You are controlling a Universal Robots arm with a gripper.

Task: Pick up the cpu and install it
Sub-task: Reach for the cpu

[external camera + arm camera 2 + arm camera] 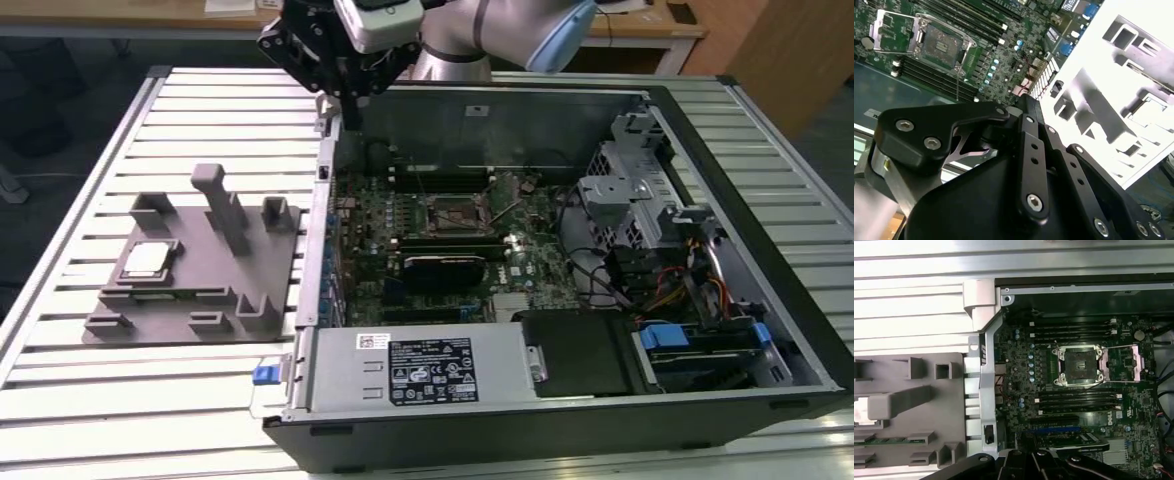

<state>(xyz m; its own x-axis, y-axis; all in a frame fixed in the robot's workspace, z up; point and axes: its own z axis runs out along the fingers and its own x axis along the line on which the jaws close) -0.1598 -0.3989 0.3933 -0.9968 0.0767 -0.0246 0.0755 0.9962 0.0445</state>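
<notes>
Here, a slatted metal table carries an open computer case lying on its side, with a green motherboard exposed inside. On the exterior view's left, just beside the case, sits a grey moulded fixture with upright posts and shallow pockets.

The gripper hangs above the case's far corner nearest the fixture. Its fingers look pressed together with nothing between them.

In the middle of the motherboard the socket stands uncovered, a dark square in a metal frame. In the first wrist view its retaining plate is swung aside.

The cpu lies flat in a pocket of the fixture, well apart from the gripper and untouched – a small silvery square with a pale rim.

You should expect the cpu to be light, stiff and thin. Its metal top is probably smooth, so it may slip under a loose pinch, and the underside is likely delicate. Take it by two opposite edges of the pale rim – never across the faces – and keep it level. The pocket walls sit close around it, so you may have little room at its sides.
</notes>
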